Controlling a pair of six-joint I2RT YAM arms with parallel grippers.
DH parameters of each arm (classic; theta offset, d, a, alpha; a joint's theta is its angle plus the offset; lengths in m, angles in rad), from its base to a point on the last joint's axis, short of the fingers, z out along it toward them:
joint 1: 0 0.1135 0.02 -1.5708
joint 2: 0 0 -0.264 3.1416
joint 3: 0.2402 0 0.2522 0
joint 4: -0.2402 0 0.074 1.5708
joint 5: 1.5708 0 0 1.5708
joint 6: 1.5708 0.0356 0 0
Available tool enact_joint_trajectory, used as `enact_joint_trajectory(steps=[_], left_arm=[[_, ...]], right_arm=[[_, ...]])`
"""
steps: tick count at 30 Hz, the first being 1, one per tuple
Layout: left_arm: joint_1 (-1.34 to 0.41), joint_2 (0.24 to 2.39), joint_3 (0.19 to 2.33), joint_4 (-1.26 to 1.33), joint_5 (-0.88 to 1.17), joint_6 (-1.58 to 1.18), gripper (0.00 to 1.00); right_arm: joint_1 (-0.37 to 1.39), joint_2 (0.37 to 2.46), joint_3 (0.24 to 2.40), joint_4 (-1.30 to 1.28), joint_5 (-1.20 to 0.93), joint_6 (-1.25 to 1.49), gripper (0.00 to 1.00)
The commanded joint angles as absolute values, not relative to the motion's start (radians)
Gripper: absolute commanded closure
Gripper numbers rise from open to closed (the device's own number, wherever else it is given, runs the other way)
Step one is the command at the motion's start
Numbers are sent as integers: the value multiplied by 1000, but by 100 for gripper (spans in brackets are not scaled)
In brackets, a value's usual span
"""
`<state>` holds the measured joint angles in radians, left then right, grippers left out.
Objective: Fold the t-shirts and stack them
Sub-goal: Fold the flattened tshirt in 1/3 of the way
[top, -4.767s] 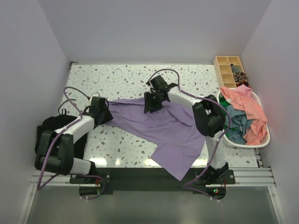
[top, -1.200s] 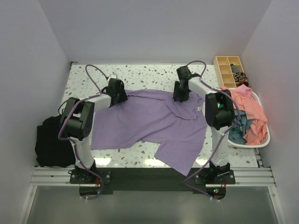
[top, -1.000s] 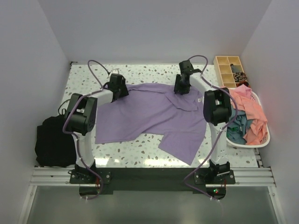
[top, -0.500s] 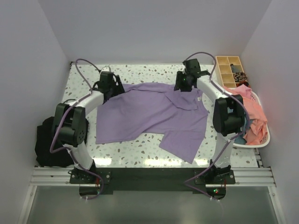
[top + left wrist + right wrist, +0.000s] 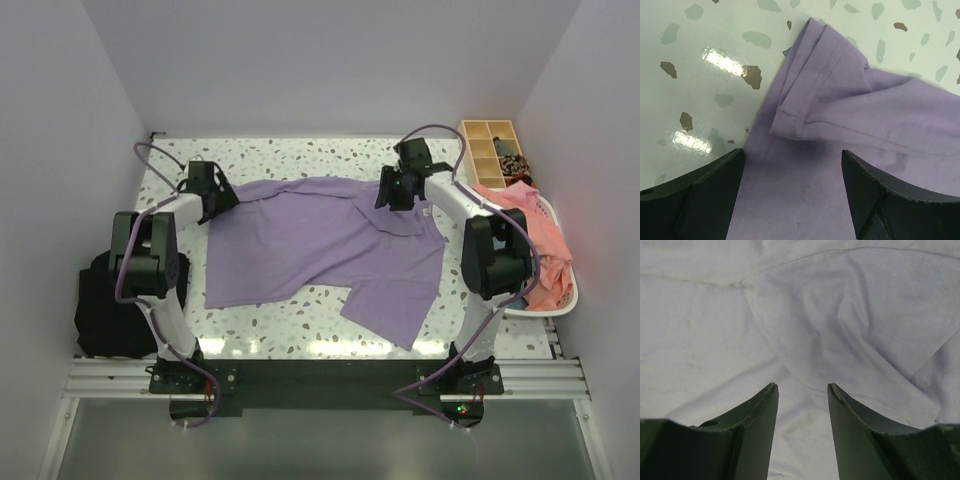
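The lavender-purple t-shirt (image 5: 320, 245) lies spread on the speckled table, its collar side toward the right. My left gripper (image 5: 222, 202) is open over the far left corner of its bottom hem; in the left wrist view (image 5: 793, 152) the folded hem corner (image 5: 805, 107) lies just ahead of the jaws. My right gripper (image 5: 385, 196) is open over the shirt's far right part; the right wrist view (image 5: 802, 386) shows wrinkled purple cloth (image 5: 840, 325) between and beyond the fingers. Salmon-pink (image 5: 540, 240) and teal (image 5: 520, 262) shirts lie in the basket at the right.
A white basket (image 5: 563, 300) stands at the right edge. A wooden compartment tray (image 5: 492, 150) sits at the back right. A black fabric bundle (image 5: 105, 310) lies at the left near edge. White walls close in at the back and both sides.
Both arms dragged the purple shirt toward the back and spread it flat. In the last half second the left gripper slid left to the hem corner; both grippers have let go.
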<state>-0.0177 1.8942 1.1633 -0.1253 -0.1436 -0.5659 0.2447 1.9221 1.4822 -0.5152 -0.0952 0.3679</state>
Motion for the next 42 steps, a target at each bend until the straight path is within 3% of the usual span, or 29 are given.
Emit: enact_joint_trajectory(steps=[1, 18, 37, 42], left_arm=[[-5, 1920, 1210, -103, -117, -592, 17], [0, 1977, 1279, -55, -118, -618, 18], [41, 1951, 1181, 77, -11, -764, 20], [48, 1980, 1169, 130, 32, -810, 27]], right_arm=[[247, 1887, 1476, -497, -93, 374, 51], [245, 1893, 1410, -485, -77, 373, 51], [238, 1905, 1407, -494, -63, 367, 51], [235, 1902, 1398, -497, -42, 368, 51]])
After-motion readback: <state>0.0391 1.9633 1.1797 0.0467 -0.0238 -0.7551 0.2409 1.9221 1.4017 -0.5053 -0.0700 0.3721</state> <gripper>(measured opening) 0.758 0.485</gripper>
